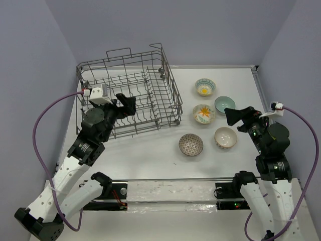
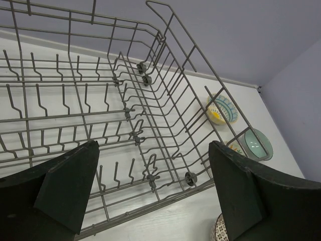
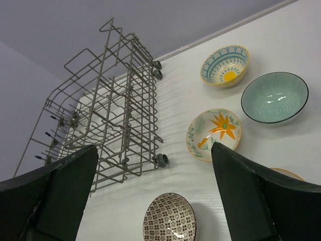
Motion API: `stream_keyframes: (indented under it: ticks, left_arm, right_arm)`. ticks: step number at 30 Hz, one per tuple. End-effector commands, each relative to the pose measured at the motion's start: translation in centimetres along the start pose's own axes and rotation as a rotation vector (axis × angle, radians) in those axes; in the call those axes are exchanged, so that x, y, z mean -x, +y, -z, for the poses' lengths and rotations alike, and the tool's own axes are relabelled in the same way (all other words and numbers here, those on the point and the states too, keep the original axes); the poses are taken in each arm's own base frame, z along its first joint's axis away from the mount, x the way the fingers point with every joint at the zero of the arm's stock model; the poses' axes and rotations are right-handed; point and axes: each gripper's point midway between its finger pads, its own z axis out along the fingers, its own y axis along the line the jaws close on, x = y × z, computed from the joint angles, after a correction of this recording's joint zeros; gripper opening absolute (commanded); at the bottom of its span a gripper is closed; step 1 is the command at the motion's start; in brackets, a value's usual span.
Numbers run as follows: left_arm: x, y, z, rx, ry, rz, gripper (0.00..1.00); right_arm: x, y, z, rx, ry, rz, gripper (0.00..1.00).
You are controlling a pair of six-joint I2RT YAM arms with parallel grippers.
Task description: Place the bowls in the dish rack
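Note:
The grey wire dish rack (image 1: 173,95) stands at the back left with nothing in it. Five bowls sit on the table to its right: a sun-pattern bowl (image 1: 205,87), a teal bowl (image 1: 224,104), an orange-flower bowl (image 1: 203,113), a cream bowl (image 1: 225,137) and a brown-patterned bowl (image 1: 191,144). My left gripper (image 1: 125,103) hovers open over the rack's near side (image 2: 125,115). My right gripper (image 1: 233,116) is open above the table, between the teal bowl (image 3: 274,98) and the cream one. The brown-patterned bowl (image 3: 170,218) shows to its left.
The rack has upright tines and small wheels (image 3: 161,159) along its right side. Lilac walls close the table at the back and both sides. A purple cable loops off each arm. Bare table (image 1: 145,155) lies between the rack and the arm bases.

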Motion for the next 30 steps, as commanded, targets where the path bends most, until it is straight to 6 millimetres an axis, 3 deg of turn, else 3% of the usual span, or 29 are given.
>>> stream_keyframes:
  ticks: [1,30]
  left_arm:
    - [2.5,-0.8,0.3,-0.022,-0.085,0.031,0.99]
    - [1.7,-1.0,0.0,-0.013,-0.057,0.017,0.99]
  right_arm:
    - [1.6,1.0,0.6,0.017,-0.049,0.019,1.00]
    - [1.0,-0.7,0.4,-0.045,-0.050,0.038,1.00]
